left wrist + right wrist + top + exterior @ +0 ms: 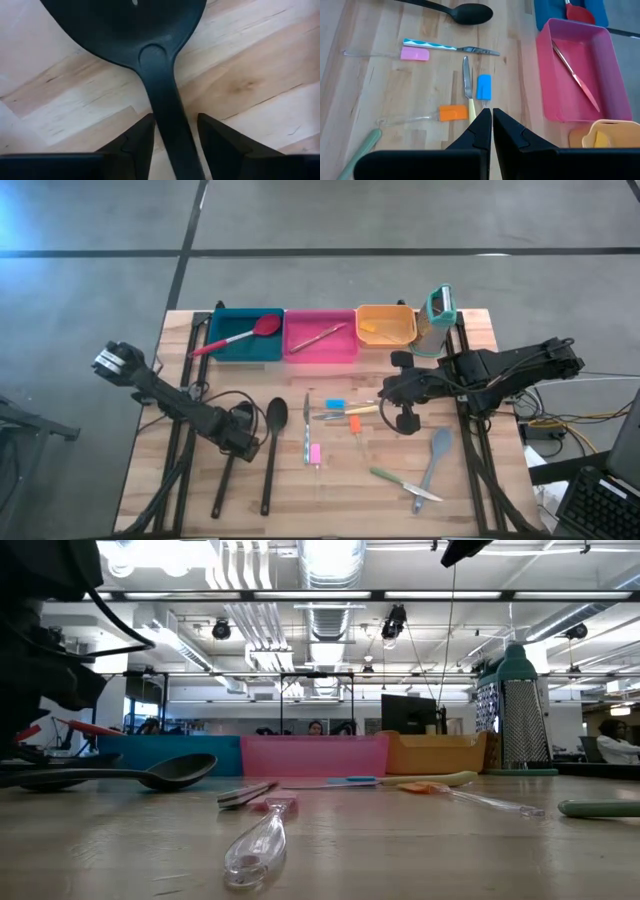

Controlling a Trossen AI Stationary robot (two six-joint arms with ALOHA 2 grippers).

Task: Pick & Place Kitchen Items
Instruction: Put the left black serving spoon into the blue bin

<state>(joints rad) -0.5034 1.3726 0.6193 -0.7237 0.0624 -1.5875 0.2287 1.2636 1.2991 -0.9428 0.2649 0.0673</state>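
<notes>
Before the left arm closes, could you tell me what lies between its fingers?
In the left wrist view, the handle of a black spoon runs between the left gripper's fingers, over bare wood.

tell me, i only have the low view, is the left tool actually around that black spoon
Observer: Yes. In the left wrist view the left tool straddles the black spoon's handle, fingers either side, not clearly clamped.
Operator: where's the right tool
Observer: The right tool is shut and empty, above the table by the blue-headed spatula.
Operator: anything in the bins yet
Observer: The teal bin holds the red-headed spoon; the pink bin holds a pink-handled knife.
</notes>
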